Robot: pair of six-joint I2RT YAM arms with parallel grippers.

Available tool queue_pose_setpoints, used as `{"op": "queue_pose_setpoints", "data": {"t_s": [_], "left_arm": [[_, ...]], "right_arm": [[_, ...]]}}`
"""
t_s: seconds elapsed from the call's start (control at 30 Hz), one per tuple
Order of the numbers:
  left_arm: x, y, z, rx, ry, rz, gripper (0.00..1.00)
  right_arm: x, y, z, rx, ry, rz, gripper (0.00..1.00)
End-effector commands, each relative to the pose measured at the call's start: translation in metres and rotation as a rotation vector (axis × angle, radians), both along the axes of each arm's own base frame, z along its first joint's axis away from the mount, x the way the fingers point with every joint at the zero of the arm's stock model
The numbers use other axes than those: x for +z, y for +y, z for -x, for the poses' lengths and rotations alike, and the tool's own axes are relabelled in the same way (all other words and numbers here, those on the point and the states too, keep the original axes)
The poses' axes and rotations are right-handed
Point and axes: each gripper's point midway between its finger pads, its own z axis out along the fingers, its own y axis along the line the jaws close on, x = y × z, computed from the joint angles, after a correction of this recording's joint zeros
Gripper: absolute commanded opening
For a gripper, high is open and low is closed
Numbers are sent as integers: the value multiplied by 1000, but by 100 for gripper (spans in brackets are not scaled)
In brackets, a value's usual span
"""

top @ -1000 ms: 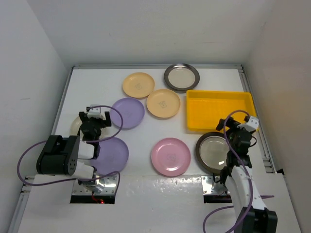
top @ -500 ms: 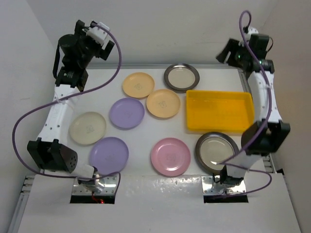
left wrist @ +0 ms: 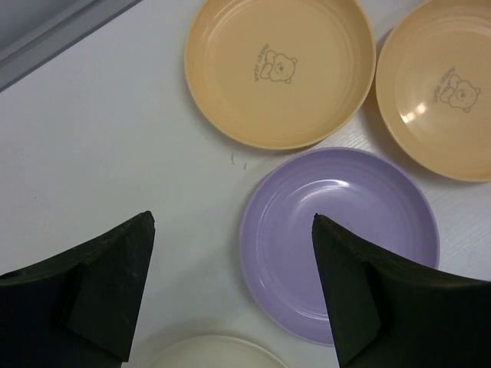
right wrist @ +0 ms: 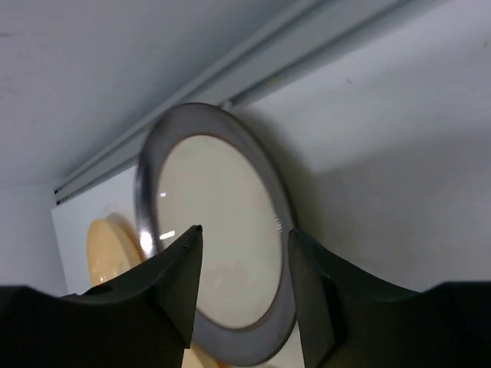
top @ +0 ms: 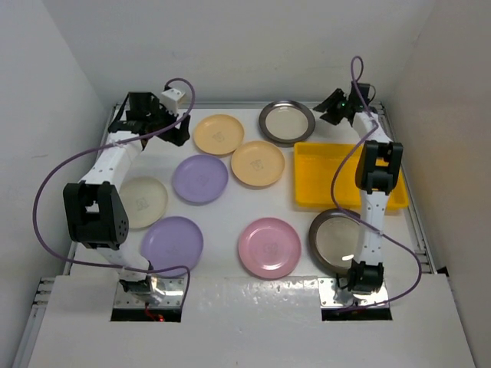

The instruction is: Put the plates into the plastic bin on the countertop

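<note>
Right gripper (right wrist: 245,232) partly hides 1 metal-rimmed plate (right wrist: 207,195).

Outstretched arms; left end effector (left wrist: 232,222), right end effector (right wrist: 245,234) agape.

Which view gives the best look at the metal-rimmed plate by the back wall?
Top external: the metal-rimmed plate shows whole, beside the yellow bin's far corner. Right wrist shows it close but slanted, its lower part partly covered by the right gripper. Left wrist misses it.
</note>
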Motion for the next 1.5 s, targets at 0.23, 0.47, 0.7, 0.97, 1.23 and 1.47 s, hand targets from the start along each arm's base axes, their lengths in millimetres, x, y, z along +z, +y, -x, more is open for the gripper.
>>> {"op": "queue_pose_setpoints", "data": {"t_s": [0.23,0.47,0.7,0.97,1.23,1.47], "left_arm": [[25,-10,-43,32,-50,128,84],[13,-12,-57,36,-24,149,84],[20,-14,-62,26,-45,155,84],[34,-14,-53,-10,-72,160,84],[48,-24,-23,-68,-88,184,84],[42,-36,-6,-146,-79,222,83]], "right_arm": [[-41,6,-5,-94,32,4,48],[-81,38,-3,-46,87,-132,35],[-46,38,-29,-76,-62,-162,0],[119,24,-27,-141,-390,-228,0],[235,-19,115,-201,-582,-242,0],[133,-64,246,-364,-278,-151,0]]}}
